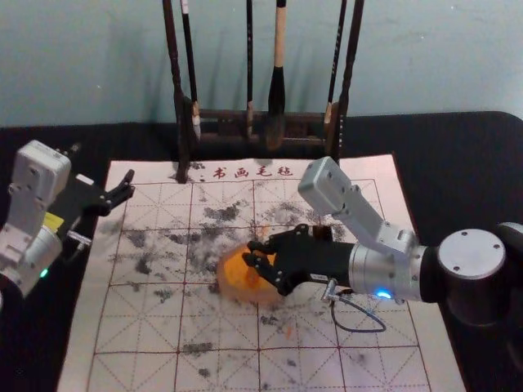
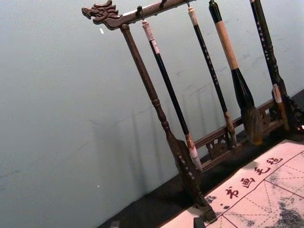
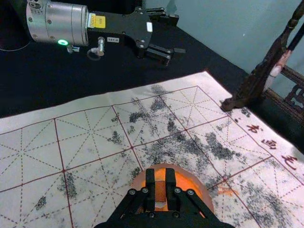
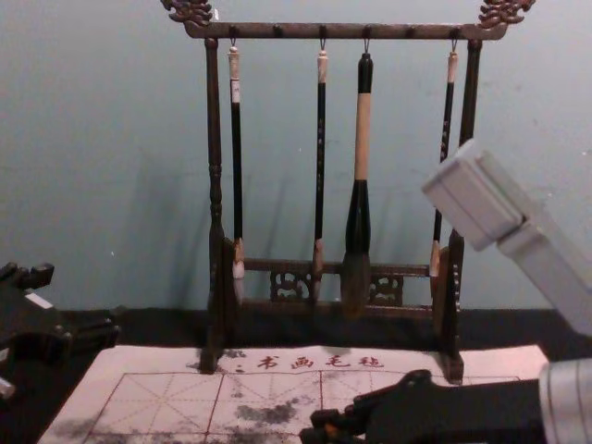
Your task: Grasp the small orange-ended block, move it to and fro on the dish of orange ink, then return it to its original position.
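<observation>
The small block [image 3: 160, 191] is sitting at the middle of the dish [image 1: 228, 281], over the orange ink [image 3: 185, 182]; whether its end is touching the ink, I cannot tell. The right gripper [image 3: 160, 175] is reaching in from three o'clock in the head view, its jaws already shut. The block is probably going to handle as light and stiff, turning slippery wherever ink is creeping up, so the hold should be staying on the dry upper sides, firm but not pressing down hard, lest the dish be sliding. The felt mat [image 1: 139, 327] is lying beneath the dish. The brush rack [image 4: 215, 139] is standing at twelve o'clock, and the left gripper [image 4: 80, 303] is idling at ten o'clock, jaws spread and gripping nothing.
</observation>
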`<move>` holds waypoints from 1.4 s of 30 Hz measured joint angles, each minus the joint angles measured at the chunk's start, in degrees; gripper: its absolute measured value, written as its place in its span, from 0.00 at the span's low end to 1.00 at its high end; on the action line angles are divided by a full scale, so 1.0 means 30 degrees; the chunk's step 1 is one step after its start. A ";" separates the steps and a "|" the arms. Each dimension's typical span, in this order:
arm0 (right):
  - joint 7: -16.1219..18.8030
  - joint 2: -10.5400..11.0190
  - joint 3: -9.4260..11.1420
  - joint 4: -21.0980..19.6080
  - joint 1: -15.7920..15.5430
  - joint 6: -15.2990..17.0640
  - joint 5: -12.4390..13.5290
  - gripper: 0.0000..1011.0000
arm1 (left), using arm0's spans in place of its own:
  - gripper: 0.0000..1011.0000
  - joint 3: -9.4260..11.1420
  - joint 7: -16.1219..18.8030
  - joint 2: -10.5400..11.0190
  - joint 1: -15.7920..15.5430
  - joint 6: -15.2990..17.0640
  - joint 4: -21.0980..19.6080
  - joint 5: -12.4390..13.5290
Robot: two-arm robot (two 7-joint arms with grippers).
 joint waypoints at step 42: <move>-0.0732 -0.1096 0.0203 0.1293 0.0883 0.0396 -0.0291 0.12 | 0.99 0.0000 0.0000 0.0000 0.0001 -0.0001 0.0001 -0.0001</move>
